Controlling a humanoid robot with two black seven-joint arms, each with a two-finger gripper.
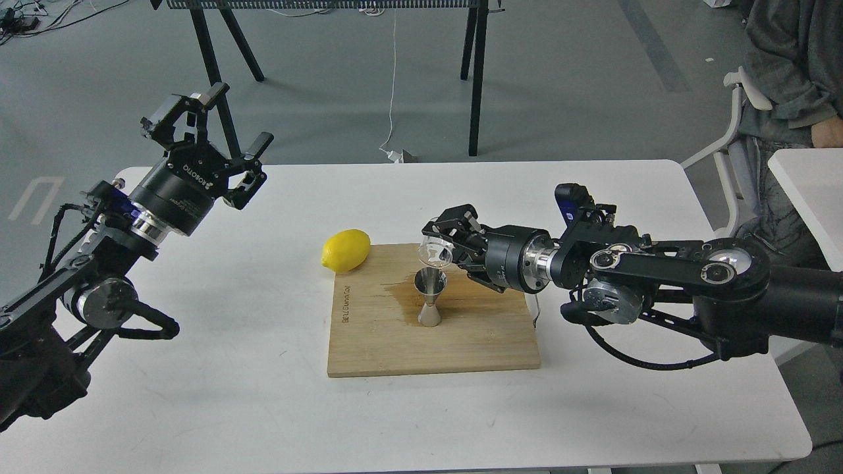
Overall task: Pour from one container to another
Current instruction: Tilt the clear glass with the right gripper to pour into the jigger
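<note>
Two tools were mine, but only the right tool (442,242) had work: its fingers were clamped on the cup (435,254), holding it tipped on its side just above the open mouth of the jigger (430,297). The jigger stood upright on the board (435,336), directly under the tool's tip. To do this pour well, I judged the cup's lip should sit over the middle of the jigger's mouth and the wrist should roll slowly, since that mouth was narrow and a dark wet stain on the board beside the jigger suggested a spill. I could not tell whether any liquid was left in the cup. The jigger looked light and top-heavy, so a knock from the cup's rim might topple it. The lemon (346,250) lay to the far side of the cup from my right tool, touching the board's corner. My left tool (232,146) hung well away over the bench (197,395), fingers apart and holding nothing.
</note>
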